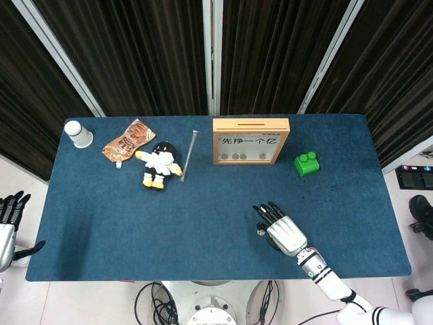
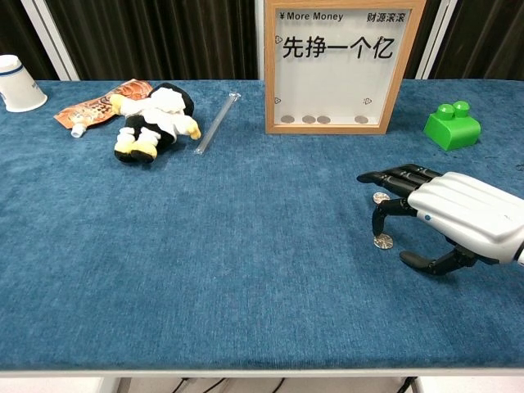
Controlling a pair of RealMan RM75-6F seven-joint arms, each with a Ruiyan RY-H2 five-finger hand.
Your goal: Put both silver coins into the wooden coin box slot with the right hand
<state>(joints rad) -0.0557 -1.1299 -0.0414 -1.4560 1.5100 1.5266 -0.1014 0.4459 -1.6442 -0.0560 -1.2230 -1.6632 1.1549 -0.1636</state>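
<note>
Tabletop: second coin chest-view only.

The wooden coin box front reads "¥ More Money", "财源滚滚" and large "先挣一个亿"
</note>
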